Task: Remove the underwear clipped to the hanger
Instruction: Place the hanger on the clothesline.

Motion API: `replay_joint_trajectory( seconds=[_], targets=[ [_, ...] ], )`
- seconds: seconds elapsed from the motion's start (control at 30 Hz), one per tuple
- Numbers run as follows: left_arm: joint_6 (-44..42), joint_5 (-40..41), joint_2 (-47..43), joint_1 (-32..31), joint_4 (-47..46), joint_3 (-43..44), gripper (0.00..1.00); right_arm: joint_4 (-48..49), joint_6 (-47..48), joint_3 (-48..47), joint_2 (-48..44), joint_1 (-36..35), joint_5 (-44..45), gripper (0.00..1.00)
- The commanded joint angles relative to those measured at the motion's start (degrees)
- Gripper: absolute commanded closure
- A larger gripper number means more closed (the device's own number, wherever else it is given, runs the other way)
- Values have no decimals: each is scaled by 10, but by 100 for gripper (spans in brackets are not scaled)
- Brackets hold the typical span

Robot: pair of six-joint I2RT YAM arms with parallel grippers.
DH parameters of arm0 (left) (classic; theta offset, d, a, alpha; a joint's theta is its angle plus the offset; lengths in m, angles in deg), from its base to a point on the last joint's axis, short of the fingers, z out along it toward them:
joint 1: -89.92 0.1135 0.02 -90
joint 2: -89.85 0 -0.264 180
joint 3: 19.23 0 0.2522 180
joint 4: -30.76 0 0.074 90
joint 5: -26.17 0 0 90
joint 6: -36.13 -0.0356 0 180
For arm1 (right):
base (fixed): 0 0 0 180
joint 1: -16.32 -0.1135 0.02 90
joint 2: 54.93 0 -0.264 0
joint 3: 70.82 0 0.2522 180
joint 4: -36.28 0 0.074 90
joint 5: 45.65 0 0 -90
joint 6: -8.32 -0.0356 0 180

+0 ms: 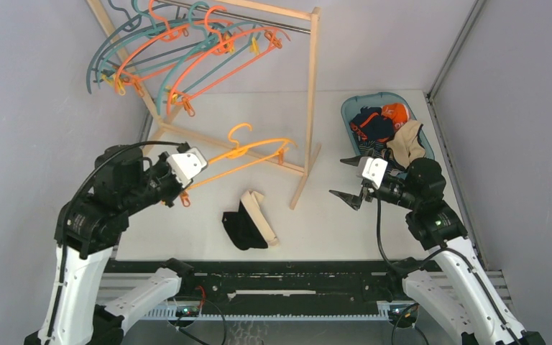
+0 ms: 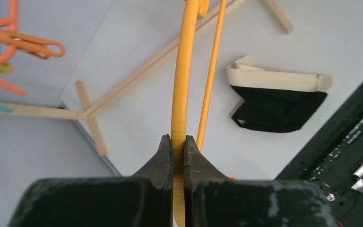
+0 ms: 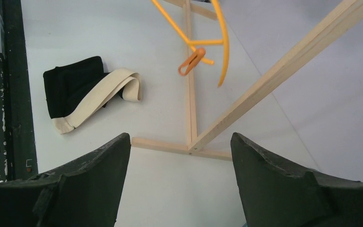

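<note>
**Overhead view.** The left tool (image 1: 179, 186) is closed on one end of a yellow-orange plastic clip hanger (image 1: 253, 153), above the white desk (image 1: 187, 244). Behind it is a pale wooden garment rack (image 1: 311, 86) hung with teal and orange hangers (image 1: 180, 43). The right tool (image 1: 348, 177) has its jaws apart and empty, just beside a teal plastic basket (image 1: 352, 104) containing navy, orange-trimmed and beige underwear (image 1: 371, 123). A black brief with a cream waistband (image 1: 246, 224) lies on the desk between the arms.

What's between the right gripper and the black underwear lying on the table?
In the top view, the wooden rack's foot stands between the open right gripper and the black underwear; the rest of that stretch is bare table.
</note>
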Motion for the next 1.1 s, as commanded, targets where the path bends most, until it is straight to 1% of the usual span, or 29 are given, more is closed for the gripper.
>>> replay_joint_trajectory(
  seconds=[0.0,0.17,0.37,0.7,0.87,1.07],
  targets=[
    [-1,85,19,2,4,73,100,13,0,-14,0,4,5,23],
    [74,115,57,3,-68,116,100,10,3,-14,6,5,7,24],
    [137,118,123,2,-151,169,100,6,6,-14,7,8,7,23],
    [188,104,208,2,-244,231,100,2,6,-14,11,14,1,24],
    [204,79,213,1,-272,227,100,4,7,-11,12,14,-1,23],
    [208,72,217,1,-294,225,100,3,9,-11,14,14,-2,23]
  ],
)
